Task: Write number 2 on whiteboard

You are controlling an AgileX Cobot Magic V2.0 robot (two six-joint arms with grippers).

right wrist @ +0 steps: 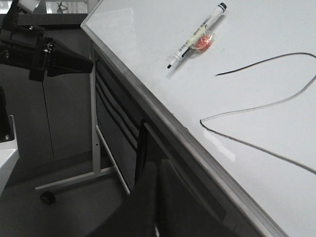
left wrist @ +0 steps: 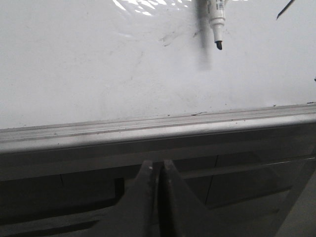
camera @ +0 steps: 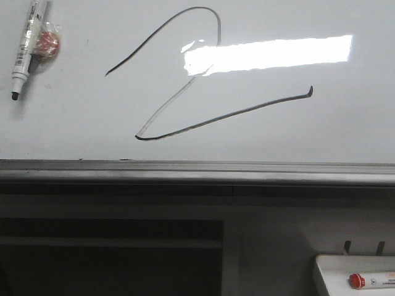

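The whiteboard (camera: pixel 278 135) fills the upper front view, with a bright glare patch. On it is drawn the number 2 (camera: pixel 234 115), a thin dark line with a curved top, a faint diagonal and a long base stroke. The right wrist view shows the number 2 (right wrist: pixel 201 121) too. A black-tipped marker (camera: pixel 28 40) lies against the board at its upper left, beside a small red blob (camera: pixel 47 41). My left gripper (left wrist: pixel 158 165) is shut and empty, below the board's grey rail (left wrist: pixel 148 131). Off the board's lower edge, my right gripper (right wrist: pixel 157 168) is also shut and empty. Neither gripper shows in the front view.
A small white tray (camera: pixel 355 271) holding a red-capped marker (camera: pixel 370 281) sits at the lower right, below the rail (camera: pixel 197 172). The board's metal stand with a caster (right wrist: pixel 48 197) reaches the floor. The dark left arm (right wrist: pixel 34 52) hangs near the board's corner.
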